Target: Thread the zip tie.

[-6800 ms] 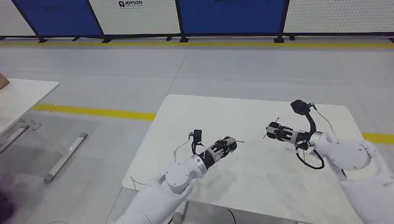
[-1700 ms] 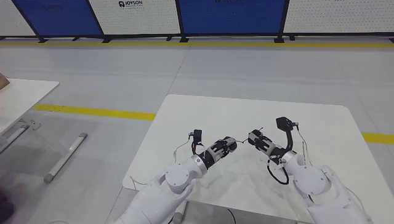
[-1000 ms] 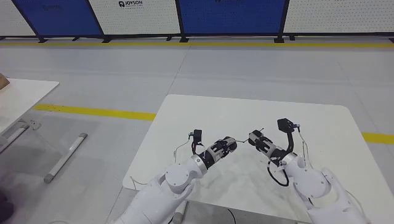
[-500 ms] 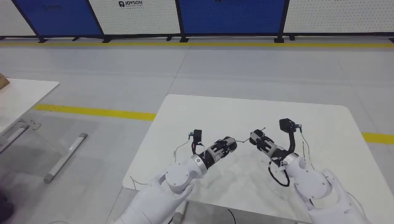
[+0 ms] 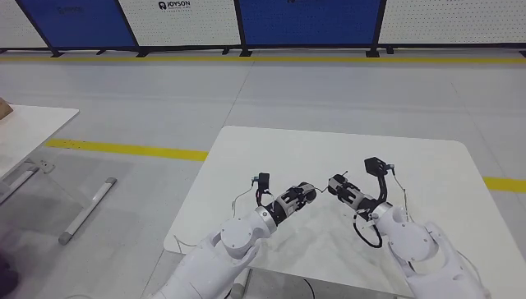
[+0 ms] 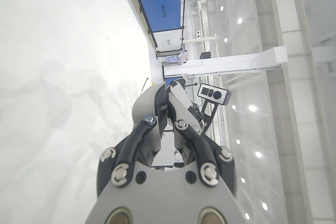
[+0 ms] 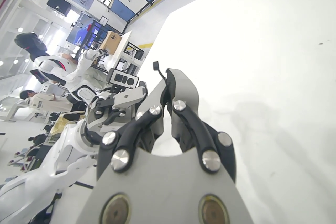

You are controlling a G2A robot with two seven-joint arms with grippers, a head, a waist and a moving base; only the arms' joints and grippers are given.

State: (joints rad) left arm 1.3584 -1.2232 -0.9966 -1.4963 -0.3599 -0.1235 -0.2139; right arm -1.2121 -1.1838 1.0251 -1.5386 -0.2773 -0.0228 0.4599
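Observation:
Over the front middle of the white table (image 5: 271, 147) my two grippers meet tip to tip. The left gripper (image 5: 311, 190) (image 6: 163, 89) is shut, and a thin black tail (image 6: 144, 83) of the zip tie pokes out past its fingertips. Just to its right, the right gripper (image 5: 333, 184) (image 7: 167, 78) is shut on the black zip tie, whose square head (image 7: 156, 65) sticks out beyond the fingers. In the right wrist view the left gripper (image 7: 131, 95) lies close beside it. Thin strap can be seen in the short gap between the two grippers.
The table's front edge (image 5: 193, 250) lies close under the left arm. A second white table (image 5: 33, 126) stands off to the left across the floor. Bare tabletop stretches behind and to the right (image 5: 411, 155) of the grippers.
The right gripper has come in from the right to the left gripper's tip, and shifted a little further left in the last half second. The left arm has kept still.

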